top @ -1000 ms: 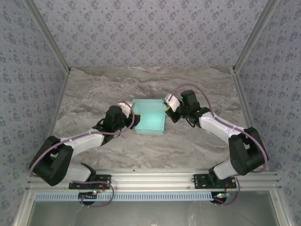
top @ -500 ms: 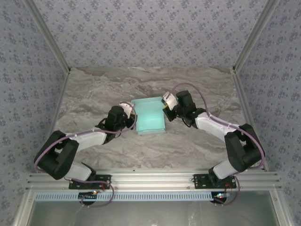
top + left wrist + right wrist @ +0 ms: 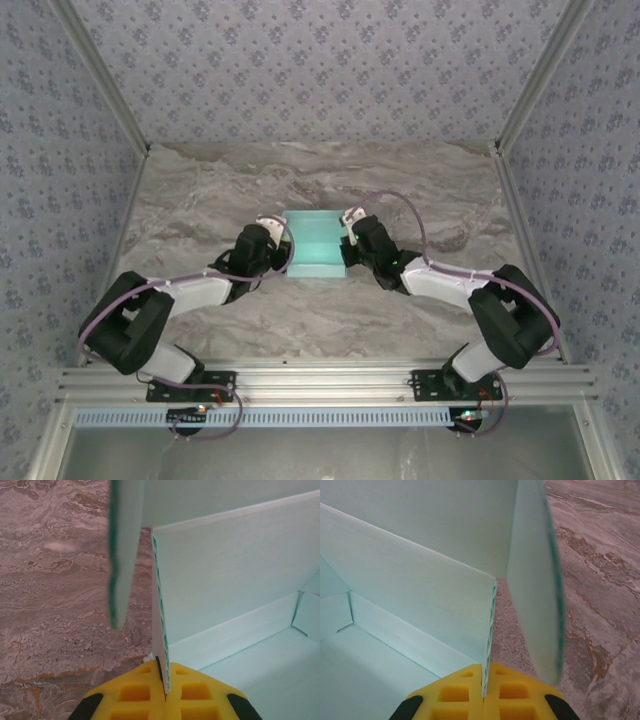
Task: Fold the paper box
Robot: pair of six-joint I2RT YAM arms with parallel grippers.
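The paper box [image 3: 314, 243], light aqua card, stands on the marble table between my two arms with its walls raised. My left gripper [image 3: 283, 252] is shut on the box's left wall; in the left wrist view its yellow pads [image 3: 135, 692] pinch the wall's edge [image 3: 161, 640], and a loose flap [image 3: 122, 550] hangs just left of it. My right gripper [image 3: 346, 248] is shut on the right wall; the right wrist view shows yellow pads [image 3: 517, 692] clamping that edge [image 3: 490, 635], with a rounded flap [image 3: 535, 580] standing to its right. The box's floor [image 3: 365, 680] lies inside.
The marble table [image 3: 200, 200] spreads out around the box. Patterned walls and metal frame posts [image 3: 520, 100] close in the sides and back. A metal rail [image 3: 320, 385] runs along the near edge by the arm bases.
My right gripper has moved slightly inward toward the left one and the box has narrowed, its side walls drawn up. My left gripper closed onto the left wall; the right stayed shut.
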